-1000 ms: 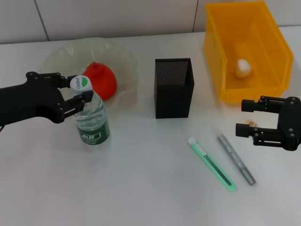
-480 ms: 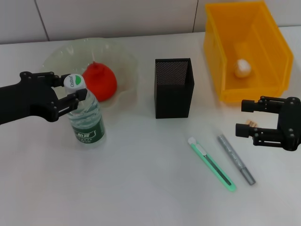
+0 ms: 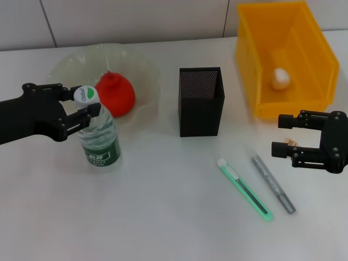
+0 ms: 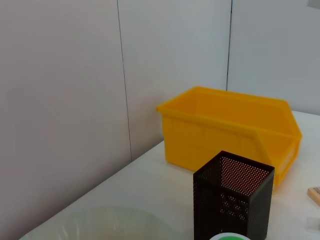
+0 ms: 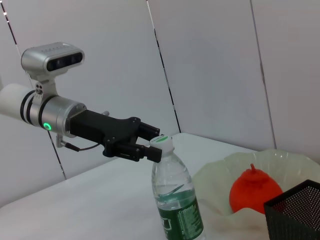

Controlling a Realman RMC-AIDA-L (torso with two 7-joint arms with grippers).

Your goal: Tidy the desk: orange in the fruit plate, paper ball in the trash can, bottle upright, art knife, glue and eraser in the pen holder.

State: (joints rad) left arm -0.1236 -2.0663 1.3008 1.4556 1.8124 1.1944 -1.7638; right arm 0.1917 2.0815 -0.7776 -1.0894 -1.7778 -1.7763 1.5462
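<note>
Head view: white table (image 3: pixel 163 217), tiled wall behind. Yellow bin (image 3: pixel 283 54) at far right rear, open top; paper ball (image 3: pixel 280 79) lies inside it on the floor of the bin. Translucent fruit plate (image 3: pixel 70 65) at left rear, orange (image 3: pixel 117 93) sitting in it toward its near right side. Black mesh pen holder (image 3: pixel 201 100) stands upright mid-table, between plate and bin, apart from both.

Bottle (image 3: pixel 99 138) upright on the table just in front of the plate, green label, white-and-green cap. Left hand (image 3: pixel 80 106) reaches in from the left edge at cap height, fingers set either side of the bottle neck, closed in around it; right wrist view shows the same, fingertips pinching just under the cap (image 5: pixel 161 140).

Right hand (image 3: pixel 288 136) hovers at the right edge, in front of the bin, fingers spread wide apart, nothing between them. Small tan eraser (image 3: pixel 291 142) on the table, seen through the gap between those fingers.

Green art knife (image 3: pixel 244 189) lies flat in front of the pen holder, slanting toward near right. Grey glue (image 3: pixel 273 184) stick-pen lies just beside it on the right, roughly parallel, not touching.

Left wrist view: pen holder (image 4: pixel 232 197) and bin (image 4: pixel 225 127) ahead, bottle cap rim barely in frame; own fingers not seen there.
</note>
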